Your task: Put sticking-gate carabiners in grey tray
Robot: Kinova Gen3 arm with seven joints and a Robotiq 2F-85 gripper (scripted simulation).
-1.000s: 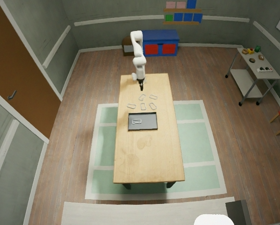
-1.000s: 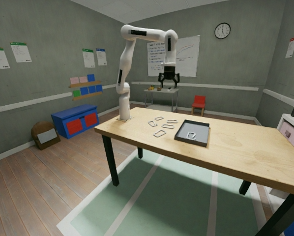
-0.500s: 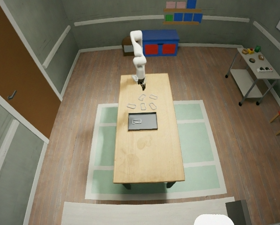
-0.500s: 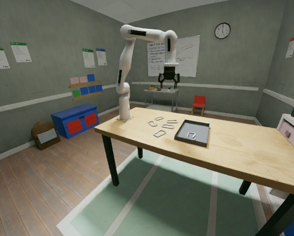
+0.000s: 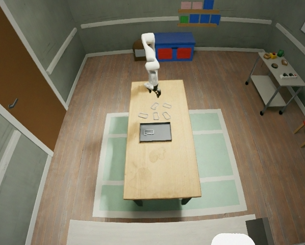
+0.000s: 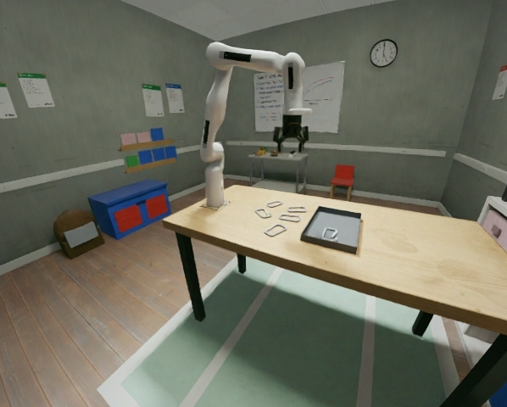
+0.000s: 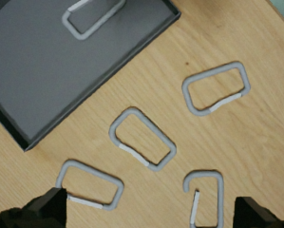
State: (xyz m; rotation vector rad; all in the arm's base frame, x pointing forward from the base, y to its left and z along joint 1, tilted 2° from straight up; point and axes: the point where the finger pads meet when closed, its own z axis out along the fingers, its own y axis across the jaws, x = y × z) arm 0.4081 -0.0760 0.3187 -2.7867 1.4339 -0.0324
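Note:
The grey tray [image 5: 155,141] [image 7: 37,62] holds one carabiner [image 7: 101,22], whose gate appears swung inward in the top and exterior views. Several carabiners lie on the table. One carabiner [image 7: 220,197] has its gate standing open inward, away from its hook end. Three more show closed gates in the wrist view: one carabiner [image 7: 210,73] near the tray's corner, a middle carabiner [image 7: 156,129] and a lower-left carabiner [image 7: 95,171]. A fifth carabiner [image 5: 167,103] is outside the wrist view; its gate is unclear. My gripper [image 5: 154,94] [image 6: 290,150] [image 7: 150,212] is open and empty, high above the table's robot end.
The wooden table [image 5: 171,168] [image 6: 420,258] carries the tray beyond the loose carabiners, as seen from the arm's base [image 6: 214,192]. The tray has low dark walls. A trolley [image 5: 265,91] and a red chair [image 6: 344,175] stand away from the table.

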